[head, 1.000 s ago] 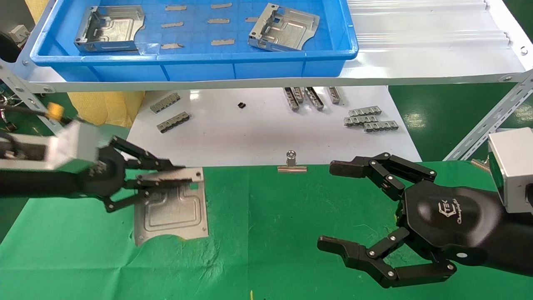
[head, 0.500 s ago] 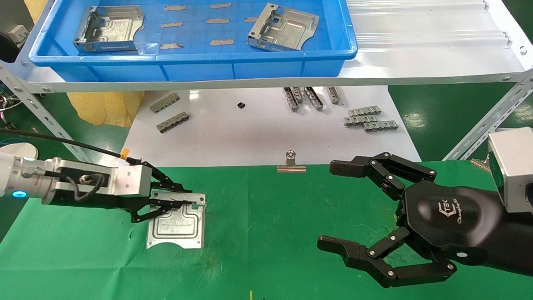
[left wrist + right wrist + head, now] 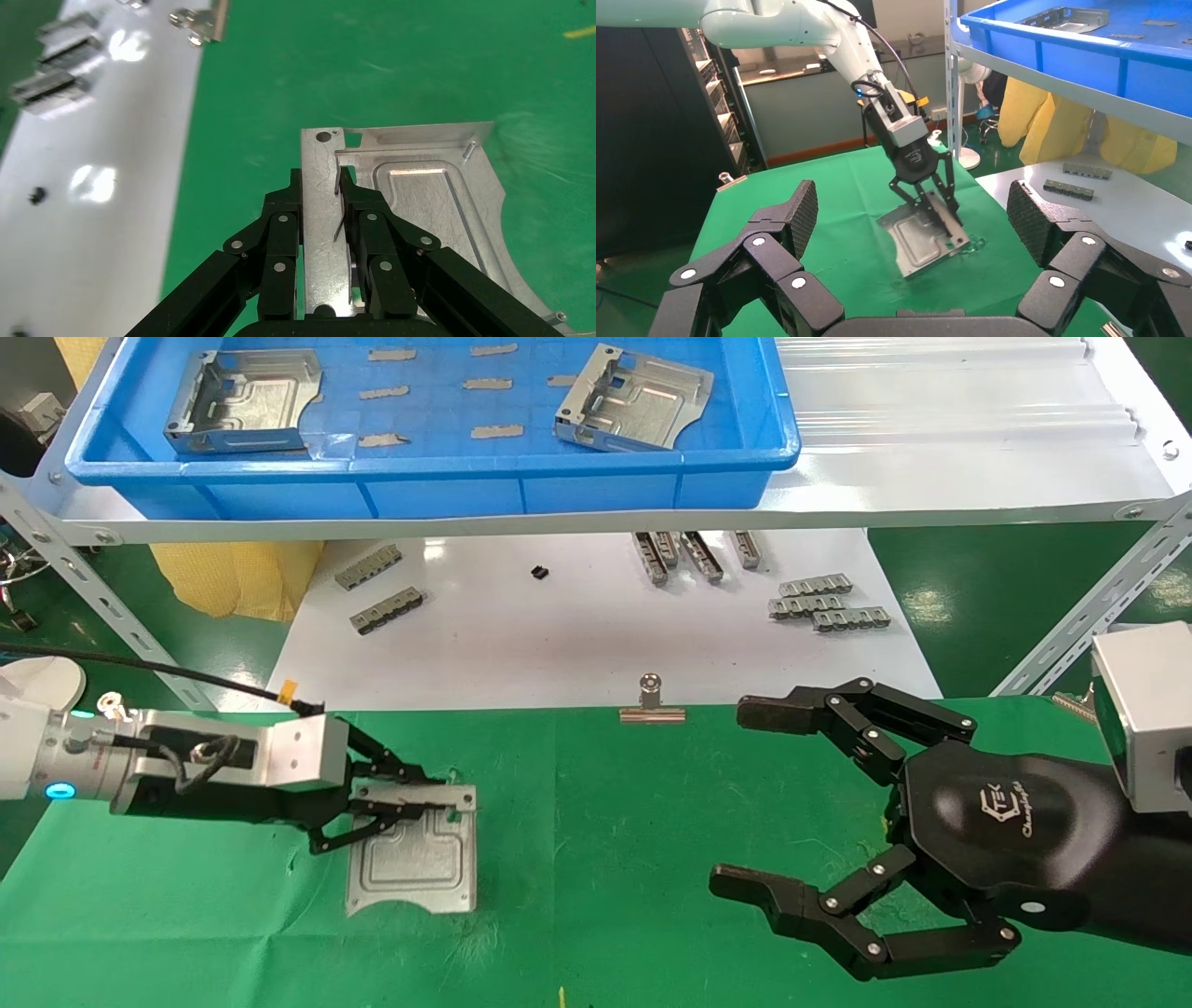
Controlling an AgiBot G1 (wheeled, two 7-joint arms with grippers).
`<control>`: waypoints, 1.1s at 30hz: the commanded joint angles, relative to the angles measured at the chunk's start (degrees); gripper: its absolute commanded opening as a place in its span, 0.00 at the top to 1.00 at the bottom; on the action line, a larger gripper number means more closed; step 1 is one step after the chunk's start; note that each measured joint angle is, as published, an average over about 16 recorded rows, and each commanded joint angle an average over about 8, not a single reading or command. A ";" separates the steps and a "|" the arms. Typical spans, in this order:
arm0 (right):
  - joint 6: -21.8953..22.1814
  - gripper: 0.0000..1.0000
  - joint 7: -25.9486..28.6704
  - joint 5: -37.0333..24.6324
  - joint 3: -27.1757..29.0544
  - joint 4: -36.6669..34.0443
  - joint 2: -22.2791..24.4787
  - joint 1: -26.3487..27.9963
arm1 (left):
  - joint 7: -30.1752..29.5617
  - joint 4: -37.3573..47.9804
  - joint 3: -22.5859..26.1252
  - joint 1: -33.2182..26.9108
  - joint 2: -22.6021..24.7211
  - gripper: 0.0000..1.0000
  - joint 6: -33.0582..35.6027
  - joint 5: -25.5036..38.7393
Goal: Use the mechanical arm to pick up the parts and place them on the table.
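My left gripper is shut on the upturned side wall of a grey sheet-metal part at the left of the green table. In the left wrist view the black fingers pinch that wall and the part's flat face lies over the cloth. The right wrist view shows the part tilted, its lower edge on the cloth under the left gripper. Two more parts lie in the blue tray. My right gripper is open and empty over the table's right side.
The blue tray stands on a pale grey metal shelf at the back. Beneath it a glossy white board bears small ridged strips. A silver binder clip sits at the board's front edge. A slanted shelf strut runs at right.
My left gripper has lowered the part toward the cloth, with the wrist turned. The right arm has not moved.
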 commanded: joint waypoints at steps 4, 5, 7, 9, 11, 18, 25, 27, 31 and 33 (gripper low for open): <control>0.00 0.00 0.00 0.00 0.00 0.00 0.00 0.00 | 1.23 1.65 0.76 -0.15 0.79 0.50 0.02 1.09; 0.00 0.00 0.00 0.00 0.00 0.00 0.00 0.00 | 1.47 1.93 0.81 -0.20 0.94 0.37 -0.43 1.18; 0.00 0.00 0.00 0.00 0.00 0.00 0.00 0.00 | 1.90 2.50 0.86 -0.31 1.28 0.12 -1.62 1.30; 0.00 0.00 0.00 0.00 0.00 0.00 0.00 0.00 | 2.32 2.95 0.92 -0.35 1.60 0.00 -2.65 1.41; 0.00 0.00 0.00 0.00 0.00 0.00 0.00 0.00 | 2.70 3.29 0.99 -0.33 1.89 0.00 -3.37 1.54; 0.00 0.00 0.00 0.00 0.00 0.00 0.00 0.00 | 4.39 3.68 0.52 -0.25 2.11 0.00 -2.75 0.84; 0.00 0.00 0.00 0.00 0.00 0.00 0.00 0.00 | 3.73 4.44 -1.35 -0.40 0.55 0.00 2.67 -1.95; 0.00 0.00 0.00 0.00 0.00 0.00 0.00 0.00 | 2.31 4.88 -2.16 -0.09 -0.11 0.00 3.81 -3.16; 0.01 0.00 0.00 0.00 0.00 0.00 0.00 0.00 | -1.05 5.73 -3.76 0.77 -1.24 0.00 4.76 -5.48; 0.01 0.00 0.00 0.00 0.00 -0.01 0.01 -0.01 | -2.47 6.10 -4.50 1.20 -1.74 0.00 4.92 -6.53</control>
